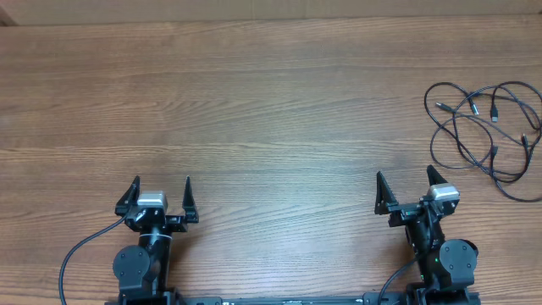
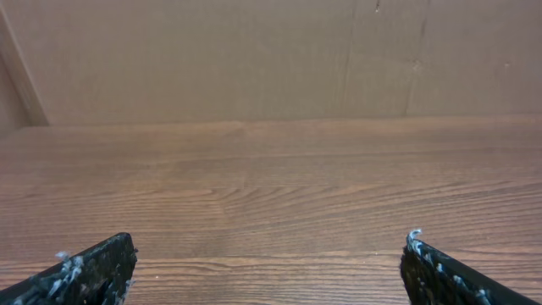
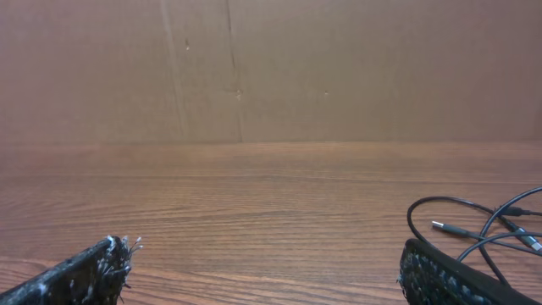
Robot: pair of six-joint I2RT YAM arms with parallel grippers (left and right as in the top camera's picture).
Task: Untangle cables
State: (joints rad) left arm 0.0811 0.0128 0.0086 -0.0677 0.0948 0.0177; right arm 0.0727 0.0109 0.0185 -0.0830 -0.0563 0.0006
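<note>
- Fingers, L gripper (image 1: 161, 182): spread wide, nothing between; sits nr front edge of counter (image 1: 254, 102), left of centre.
- Fingers, R gripper (image 1: 406, 175): spread wide, empty; nr front edge, twd front-right corner.
- Cables (image 1: 484, 127): thin black cords in loose overlapping loops w/ small plug ends, one silvery; lying flat at right edge, approx midway front-to-back, partly cut off by frame. Apart from both grippers, R one nearer.
- Cardboard wall (image 2: 254, 59): brown, upright along back edge, per wrist views.
</note>
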